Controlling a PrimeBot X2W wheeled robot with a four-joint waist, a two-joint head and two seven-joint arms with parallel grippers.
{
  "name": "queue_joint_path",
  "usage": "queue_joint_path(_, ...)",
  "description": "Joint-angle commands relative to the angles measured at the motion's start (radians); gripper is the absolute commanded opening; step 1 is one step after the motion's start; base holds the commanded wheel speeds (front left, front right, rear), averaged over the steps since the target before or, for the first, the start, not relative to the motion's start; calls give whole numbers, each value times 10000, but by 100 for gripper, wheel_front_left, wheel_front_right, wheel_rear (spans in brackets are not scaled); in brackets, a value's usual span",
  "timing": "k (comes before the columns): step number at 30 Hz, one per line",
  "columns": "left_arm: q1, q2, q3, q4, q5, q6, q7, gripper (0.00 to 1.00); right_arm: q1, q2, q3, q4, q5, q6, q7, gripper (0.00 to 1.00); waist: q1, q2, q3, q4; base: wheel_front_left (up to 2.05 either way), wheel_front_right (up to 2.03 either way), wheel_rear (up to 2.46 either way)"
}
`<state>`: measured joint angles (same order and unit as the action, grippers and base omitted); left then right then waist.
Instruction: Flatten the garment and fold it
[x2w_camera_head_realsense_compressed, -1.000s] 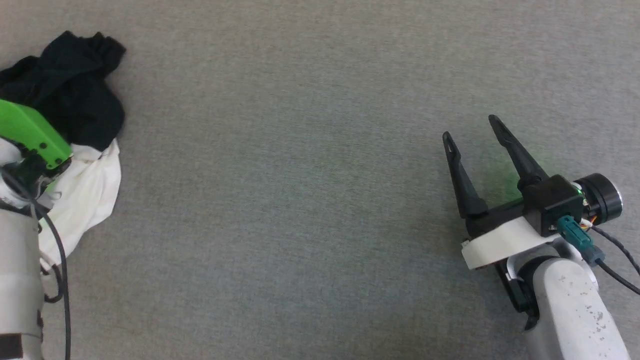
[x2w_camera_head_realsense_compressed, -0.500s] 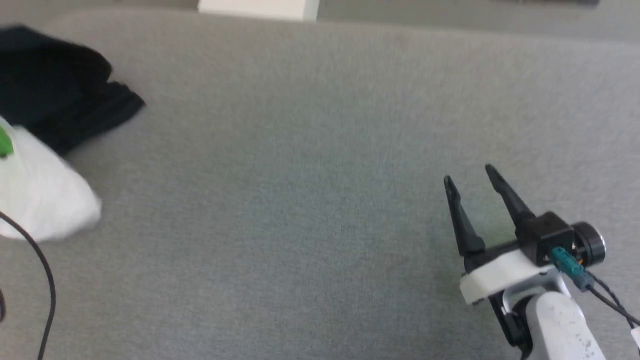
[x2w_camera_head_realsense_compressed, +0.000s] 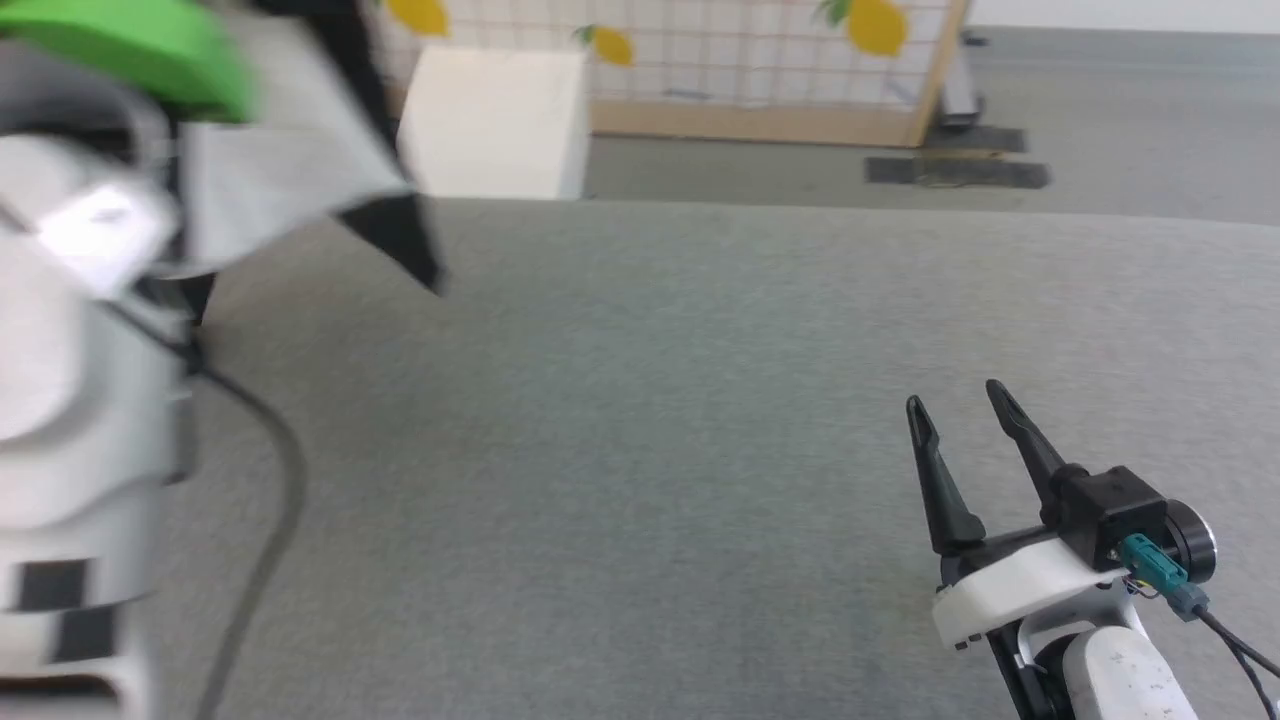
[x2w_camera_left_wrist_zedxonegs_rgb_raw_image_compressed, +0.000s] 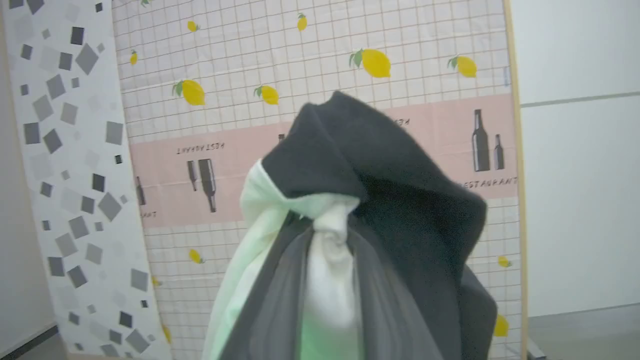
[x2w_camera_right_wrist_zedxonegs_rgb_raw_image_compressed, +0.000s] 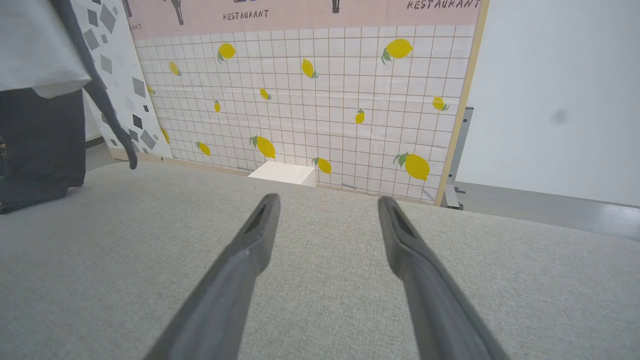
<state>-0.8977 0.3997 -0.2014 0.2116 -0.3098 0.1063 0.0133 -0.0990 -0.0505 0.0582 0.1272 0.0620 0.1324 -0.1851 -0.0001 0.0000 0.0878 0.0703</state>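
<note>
The left pincer (x2w_camera_left_wrist_zedxonegs_rgb_raw_image_compressed: 327, 225) is clamped on a bunch of the garment (x2w_camera_left_wrist_zedxonegs_rgb_raw_image_compressed: 385, 170), with white cloth pinched between its fingers and a black part draped over the top. The garment hangs from it above the far left part of the grey table (x2w_camera_head_realsense_compressed: 640, 400), white body and black sleeve dangling. The right pincer (x2w_camera_head_realsense_compressed: 955, 397) sits low near the table's near right corner, fingers wide apart and empty.
</note>
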Motion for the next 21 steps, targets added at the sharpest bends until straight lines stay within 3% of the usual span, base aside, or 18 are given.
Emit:
queue_joint_path(1, -286, -424, -193, -53, -193, -96, -206, 0, 136, 2, 8, -36, 37, -17, -25, 100, 1, 0, -388, -899, 0, 0, 0)
queue_joint_path(11, 1, -2811, -1510, 613, -1083, -507, -624, 0, 261, 2, 168, -163, -25, -17, 175, 100, 1, 0, -461, -2225, 0, 0, 0)
queue_joint_path(16, 1403, -3292, -2479, 1893, -1613, -698, -145, 0, 338, 2, 232, -189, -18, -17, 248, 100, 1, 0, -457, -2642, 0, 0, 0)
queue_joint_path(21, 3067, -3435, -3643, 3640, -2140, -906, 1242, 0, 370, 2, 295, -210, -12, -17, 300, 100, 1, 0, -435, -2913, 0, 0, 0)
